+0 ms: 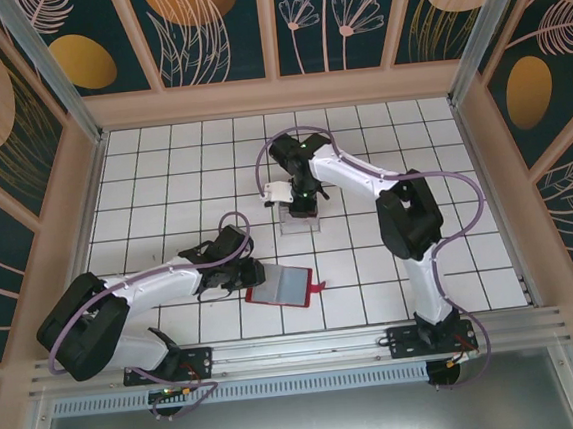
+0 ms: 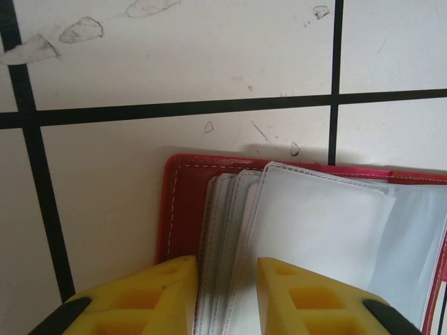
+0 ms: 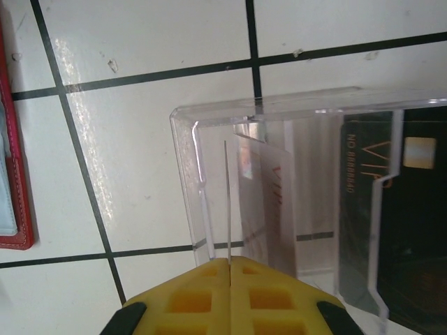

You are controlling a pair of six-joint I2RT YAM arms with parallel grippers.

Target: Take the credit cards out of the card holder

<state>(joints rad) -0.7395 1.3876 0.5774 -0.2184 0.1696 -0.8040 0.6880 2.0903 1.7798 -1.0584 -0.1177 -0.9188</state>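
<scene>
The card holder [image 1: 281, 286] lies unfolded on the tiles in front of the left arm, red with its tab to the right. In the left wrist view its red cover [image 2: 183, 209] carries a fan of clear sleeves [image 2: 314, 230]. My left gripper [image 2: 227, 262] is open, its yellow fingers [image 2: 174, 279] standing either side of the sleeves' near edge. My right gripper [image 3: 229, 259] is shut on a thin credit card [image 3: 227, 202], seen edge-on inside the clear plastic box [image 3: 185, 153]. A black credit card [image 3: 412, 209] with pale lettering stands in that box to the right.
The clear box [image 1: 300, 221] sits mid-table under the right gripper [image 1: 300, 201], about one tile beyond the card holder. A strip of the card holder's red edge [image 3: 10, 174] is at the left of the right wrist view. Wooden walls enclose the white tiled floor.
</scene>
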